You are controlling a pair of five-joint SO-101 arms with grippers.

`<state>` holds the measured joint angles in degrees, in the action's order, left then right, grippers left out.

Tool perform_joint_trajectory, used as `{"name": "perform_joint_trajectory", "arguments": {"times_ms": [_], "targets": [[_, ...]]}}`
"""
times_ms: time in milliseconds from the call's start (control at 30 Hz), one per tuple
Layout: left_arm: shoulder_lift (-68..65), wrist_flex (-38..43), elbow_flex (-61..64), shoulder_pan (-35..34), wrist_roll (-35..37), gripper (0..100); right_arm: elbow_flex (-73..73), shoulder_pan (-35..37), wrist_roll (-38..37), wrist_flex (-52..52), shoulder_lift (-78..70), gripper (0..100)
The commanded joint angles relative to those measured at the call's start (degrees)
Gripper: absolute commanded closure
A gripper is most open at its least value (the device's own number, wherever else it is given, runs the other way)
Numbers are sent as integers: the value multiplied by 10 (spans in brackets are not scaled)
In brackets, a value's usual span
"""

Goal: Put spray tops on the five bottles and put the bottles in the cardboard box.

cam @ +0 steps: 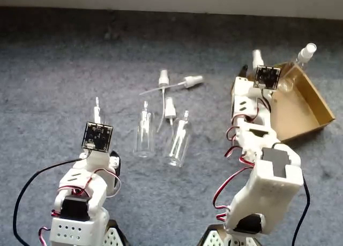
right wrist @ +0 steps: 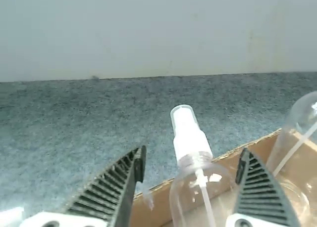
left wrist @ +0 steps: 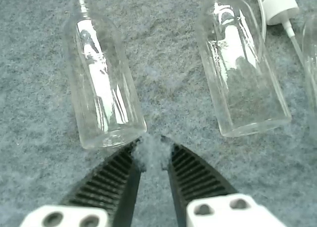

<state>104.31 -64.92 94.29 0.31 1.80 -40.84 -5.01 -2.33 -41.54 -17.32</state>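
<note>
**Fig.:** Right gripper [right wrist: 192, 158], wide open & empty, straddles capped bottle [right wrist: 195, 190] in cardboard box [cam: 305, 104].
Lift straight up so spray top [right wrist: 185, 128] isn't snagged; left gripper [left wrist: 150, 144], barely open & empty, sits by base of bare bottle [left wrist: 101, 98] on worktop [left wrist: 163, 78].

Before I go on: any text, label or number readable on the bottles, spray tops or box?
None can be read. The clear bottles carry no label, the spray tops are plain white, and the cardboard box shows bare brown walls. Marks on the camera boards are too small to read.
</note>
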Motion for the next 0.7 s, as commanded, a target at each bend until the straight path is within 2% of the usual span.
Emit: {"name": "perform_joint_trajectory", "arguments": {"times_ms": [0, 133, 667], "targets": [[5, 9, -4, 9, -6, 995, 6, 4, -6, 49, 43, 731], [5, 9, -4, 9, -6, 995, 7, 4, -6, 85, 43, 734], [5, 11, 0, 10, -6, 995, 1, -18, -5, 89, 44, 735]]}}
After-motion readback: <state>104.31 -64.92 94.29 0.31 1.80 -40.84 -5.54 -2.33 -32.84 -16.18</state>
